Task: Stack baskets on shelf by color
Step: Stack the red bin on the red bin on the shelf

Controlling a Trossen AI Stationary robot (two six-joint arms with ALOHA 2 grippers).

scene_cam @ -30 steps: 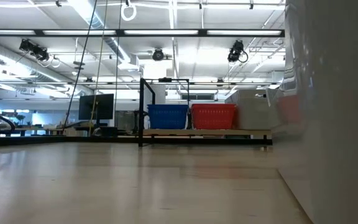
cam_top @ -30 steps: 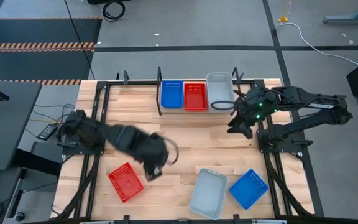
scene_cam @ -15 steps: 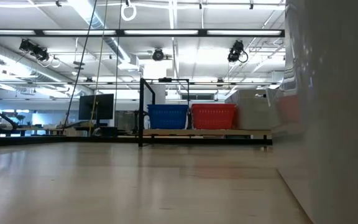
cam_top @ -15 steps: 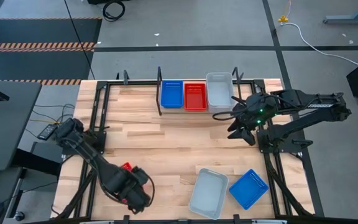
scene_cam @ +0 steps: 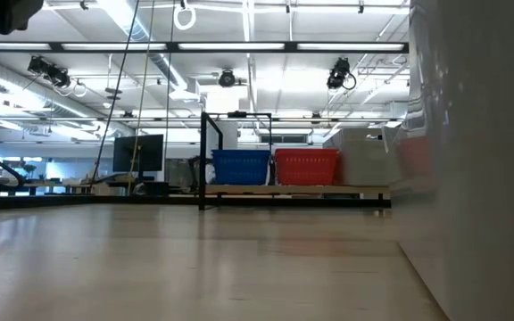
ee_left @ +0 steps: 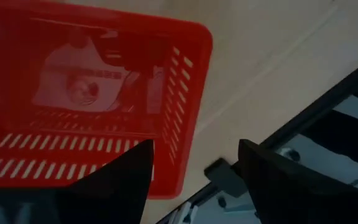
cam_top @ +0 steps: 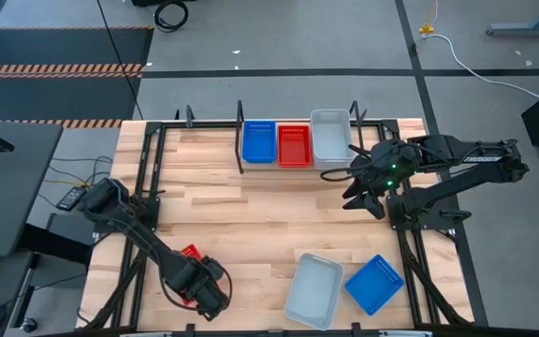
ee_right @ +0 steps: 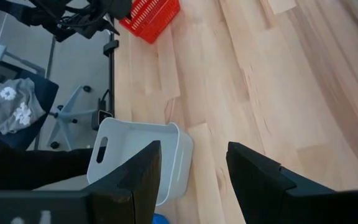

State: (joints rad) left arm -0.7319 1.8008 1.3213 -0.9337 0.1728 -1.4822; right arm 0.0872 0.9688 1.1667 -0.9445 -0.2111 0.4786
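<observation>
Currently the step in hand appears to be the pick-up of the loose red basket (cam_top: 187,255) near the table's (cam_top: 251,220) front left corner. Left pincer (ee_left: 194,171) hovers over its rim, fingers apart, one to each side of a slotted wall; the next move calls for lowering and closing. Right pincer (ee_right: 191,168) waits, fingers apart, beside the shelf (cam_top: 240,140), where blue, red and grey-white stacks stand. A grey-white basket (cam_top: 313,288) and a blue basket (cam_top: 374,283) lie at front right.
</observation>
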